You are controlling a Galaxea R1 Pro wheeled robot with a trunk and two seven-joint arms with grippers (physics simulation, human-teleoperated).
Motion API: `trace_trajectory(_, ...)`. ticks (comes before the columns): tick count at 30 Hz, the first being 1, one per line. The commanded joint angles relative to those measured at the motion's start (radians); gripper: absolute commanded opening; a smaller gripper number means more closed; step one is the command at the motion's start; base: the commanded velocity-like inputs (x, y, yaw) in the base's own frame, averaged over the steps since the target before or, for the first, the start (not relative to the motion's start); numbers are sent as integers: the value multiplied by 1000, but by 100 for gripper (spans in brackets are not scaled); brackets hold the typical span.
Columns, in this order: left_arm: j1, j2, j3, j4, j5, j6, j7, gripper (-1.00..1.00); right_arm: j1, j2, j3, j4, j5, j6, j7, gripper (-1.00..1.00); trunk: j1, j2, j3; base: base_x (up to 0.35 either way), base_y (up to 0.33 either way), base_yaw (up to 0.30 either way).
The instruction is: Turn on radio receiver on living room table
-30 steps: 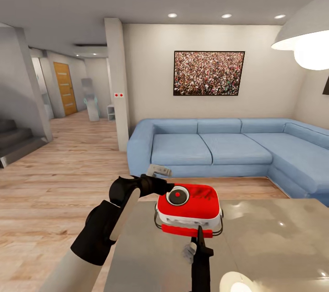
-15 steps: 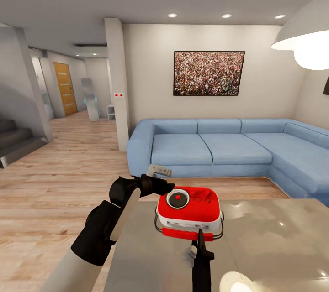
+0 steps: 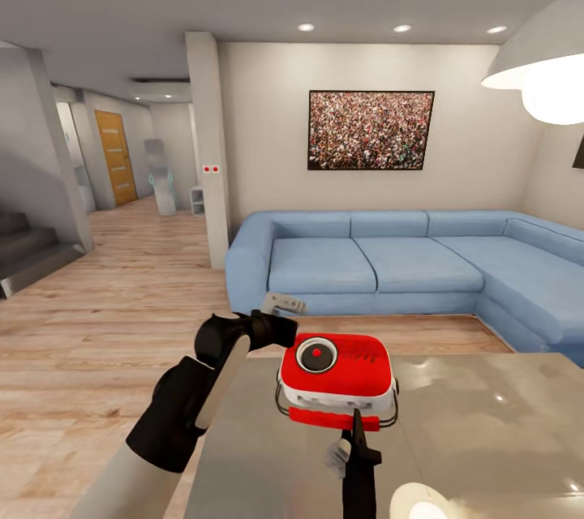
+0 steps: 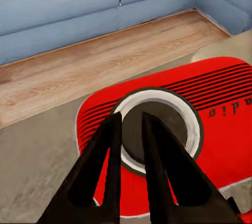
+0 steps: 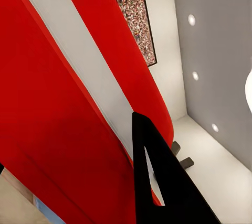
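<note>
The red and white radio receiver (image 3: pixel 345 369) is held up by my right gripper above the glossy grey table (image 3: pixel 487 422) near its far left corner, dark round dial (image 3: pixel 315 354) facing up. My left gripper (image 3: pixel 292 332) reaches in from the left; in the left wrist view its fingers, almost together, hang over the dial (image 4: pixel 168 124) of the radio (image 4: pixel 215 129). My right gripper (image 3: pixel 355 415) is open around the radio's casing and grips it from the near side. The right wrist view has the red and white casing (image 5: pixel 52 103) very close, with one dark fingertip (image 5: pixel 137 116) in front.
A blue L-shaped sofa (image 3: pixel 389 259) runs behind the table under the framed crowd picture (image 3: pixel 371 130). A white pendant lamp (image 3: pixel 543 73) hangs at the upper right. Left of the table lies light wood floor (image 3: pixel 105 332), a white pillar (image 3: pixel 209 146) and stairs (image 3: pixel 24 247).
The radio has shifted slightly toward me above the table, and the right gripper has drawn back a little with it. The left arm has hardly moved.
</note>
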Motion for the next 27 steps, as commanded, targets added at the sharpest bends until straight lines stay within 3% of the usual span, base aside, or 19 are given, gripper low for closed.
trace_trajectory(1,0,0,-3,0,0,0,0,-100,-1,0,3,-1,2,-4,-1,-100,0,0,0,0,0,0)
trace_trajectory(8,0,0,-15,1,0,0,0,-100,0,0,3,-1,2,-4,-4,-100,0,0,0,0,0,0)
trace_trajectory(16,0,0,-54,7,0,-1,0,-100,1,0,3,-1,2,-3,-7,-100,0,0,0,0,0,0)
trace_trajectory(27,0,0,-69,37,1,-2,0,-100,2,0,4,-1,4,3,-62,-100,0,0,0,0,0,0)
